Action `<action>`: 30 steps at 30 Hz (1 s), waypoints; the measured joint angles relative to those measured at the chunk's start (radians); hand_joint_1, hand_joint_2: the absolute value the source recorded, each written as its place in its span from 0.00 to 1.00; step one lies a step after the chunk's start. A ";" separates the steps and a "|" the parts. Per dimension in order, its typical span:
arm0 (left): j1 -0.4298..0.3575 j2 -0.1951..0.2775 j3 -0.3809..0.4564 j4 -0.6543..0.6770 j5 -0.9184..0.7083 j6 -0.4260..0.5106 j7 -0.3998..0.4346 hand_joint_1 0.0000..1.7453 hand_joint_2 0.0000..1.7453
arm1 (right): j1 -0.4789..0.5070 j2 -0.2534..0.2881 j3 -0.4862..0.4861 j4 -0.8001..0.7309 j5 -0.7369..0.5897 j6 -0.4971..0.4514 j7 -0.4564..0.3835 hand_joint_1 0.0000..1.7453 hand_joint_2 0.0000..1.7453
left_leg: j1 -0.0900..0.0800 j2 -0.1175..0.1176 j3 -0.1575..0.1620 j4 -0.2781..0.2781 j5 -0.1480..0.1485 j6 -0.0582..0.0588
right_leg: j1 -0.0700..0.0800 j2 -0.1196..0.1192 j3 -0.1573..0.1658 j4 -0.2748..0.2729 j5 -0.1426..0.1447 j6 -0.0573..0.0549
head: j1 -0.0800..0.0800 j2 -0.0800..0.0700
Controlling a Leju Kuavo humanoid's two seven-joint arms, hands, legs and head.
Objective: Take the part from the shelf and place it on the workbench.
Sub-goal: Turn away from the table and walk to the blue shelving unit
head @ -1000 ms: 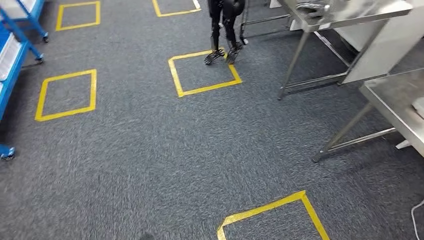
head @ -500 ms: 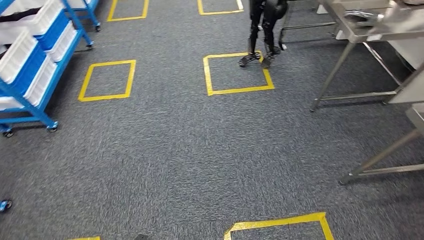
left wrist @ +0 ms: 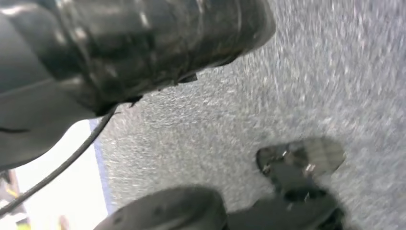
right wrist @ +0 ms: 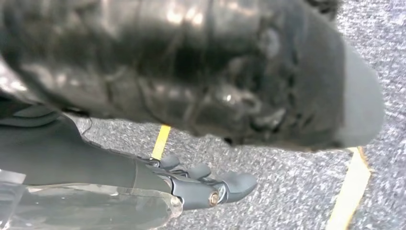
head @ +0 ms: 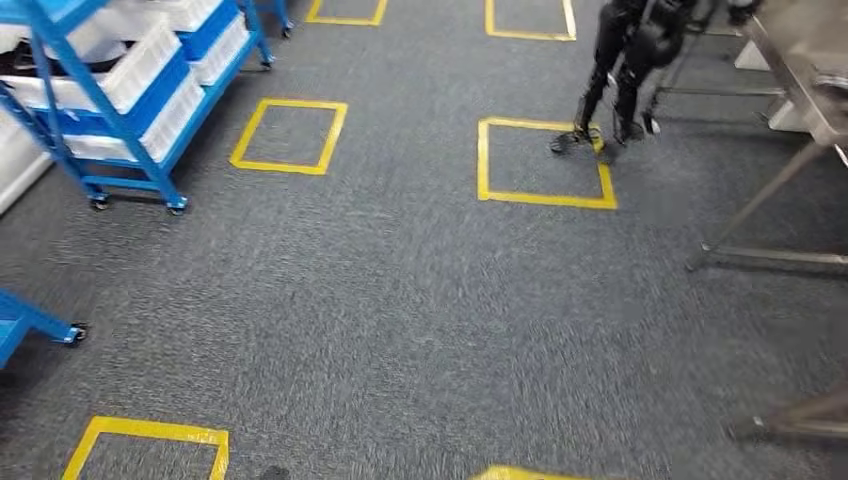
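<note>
Head view: blue shelf (head: 120, 90) of white bins stands left of the taped square (head: 545, 163); right hand (right wrist: 201, 184) hangs empty, fingers loosely apart, since nothing is picked; left hand is empty too, though whether it is open or closed cannot be told.

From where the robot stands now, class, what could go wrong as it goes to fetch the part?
1. The blue shelf stands on wheels, so a bump while reaching into its white bins might roll it away.
2. Another robot stands beside the workbench. The carry route may pass close to it, risking a collision.
</note>
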 joint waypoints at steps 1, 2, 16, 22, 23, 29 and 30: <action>-0.002 0.000 0.000 0.000 -0.003 -0.001 -0.002 0.00 0.00 | 0.001 0.000 0.000 0.000 -0.005 -0.007 0.006 0.00 0.00 | 0.000 -0.015 0.000 0.001 -0.001 0.000 | -0.002 0.009 -0.029 0.050 -0.014 0.002 | 0.001 0.000; -0.002 0.000 0.000 0.000 -0.006 -0.001 -0.005 0.00 0.00 | 0.002 0.000 -0.001 0.000 -0.008 -0.015 0.015 0.00 0.00 | 0.001 -0.031 0.000 0.003 -0.002 0.000 | -0.004 0.013 -0.045 0.070 -0.008 0.004 | 0.002 0.000; -0.001 -0.067 -0.023 -0.001 -0.091 0.050 -0.001 0.00 0.00 | 0.006 0.002 -0.039 0.002 -0.094 -0.103 0.054 0.00 0.00 | 0.011 -0.005 -0.152 0.276 -0.125 -0.057 | -0.007 0.000 0.051 -0.177 0.123 -0.038 | -0.010 0.000; -0.001 -0.074 -0.046 -0.001 -0.108 0.042 -0.006 0.00 0.00 | 0.005 0.008 -0.050 0.003 -0.106 -0.116 0.067 0.00 0.00 | -0.003 0.067 -0.057 0.094 -0.014 -0.037 | 0.004 -0.076 0.072 -0.176 0.102 -0.032 | -0.010 0.000; -0.003 -0.074 -0.051 -0.001 -0.108 0.042 -0.005 0.00 0.00 | 0.005 0.008 -0.053 0.003 -0.106 -0.117 0.066 0.00 0.00 | -0.010 0.084 -0.042 0.064 -0.009 -0.030 | 0.005 -0.087 0.075 -0.177 0.099 -0.028 | -0.010 0.000; -0.001 -0.081 -0.061 -0.001 -0.095 0.042 0.007 0.00 0.00 | 0.000 0.006 -0.060 0.002 -0.098 -0.111 0.065 0.00 0.00 | -0.005 0.025 -0.017 0.024 -0.005 -0.004 | 0.002 -0.051 0.076 -0.134 0.055 0.001 | -0.004 0.000; -0.001 -0.083 -0.061 -0.001 -0.094 0.042 0.010 0.00 0.00 | 0.000 0.005 -0.060 0.003 -0.094 -0.109 0.066 0.00 0.00 | -0.003 0.012 -0.014 0.021 -0.004 -0.001 | -0.001 -0.014 0.045 -0.075 0.027 0.003 | -0.002 0.000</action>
